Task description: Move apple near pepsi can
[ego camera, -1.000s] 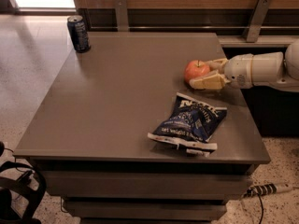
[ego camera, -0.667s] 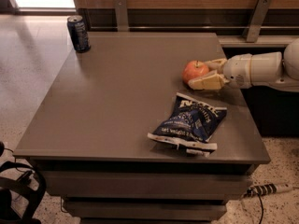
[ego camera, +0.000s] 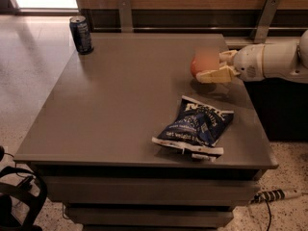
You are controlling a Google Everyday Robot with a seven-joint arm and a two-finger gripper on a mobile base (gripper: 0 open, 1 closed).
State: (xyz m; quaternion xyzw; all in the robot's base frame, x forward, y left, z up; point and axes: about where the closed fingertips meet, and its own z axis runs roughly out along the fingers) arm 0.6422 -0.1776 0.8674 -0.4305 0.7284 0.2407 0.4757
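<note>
The red-orange apple (ego camera: 201, 63) is held in my gripper (ego camera: 211, 66) over the right side of the table, a little above the tabletop (ego camera: 130, 90). The cream fingers (ego camera: 215, 75) are shut on it from the right, and the white arm reaches in from the right edge. The pepsi can (ego camera: 81, 34), dark blue with a silver rim, stands upright at the table's far left corner, well apart from the apple.
A flat dark blue chip bag (ego camera: 195, 126) with white lettering lies near the table's front right, below the gripper. A wooden wall with metal brackets (ego camera: 125, 13) runs behind the table. A power strip (ego camera: 276, 195) lies on the floor at right.
My gripper has lifted the apple a little off the tabletop; the can and the chip bag have not moved.
</note>
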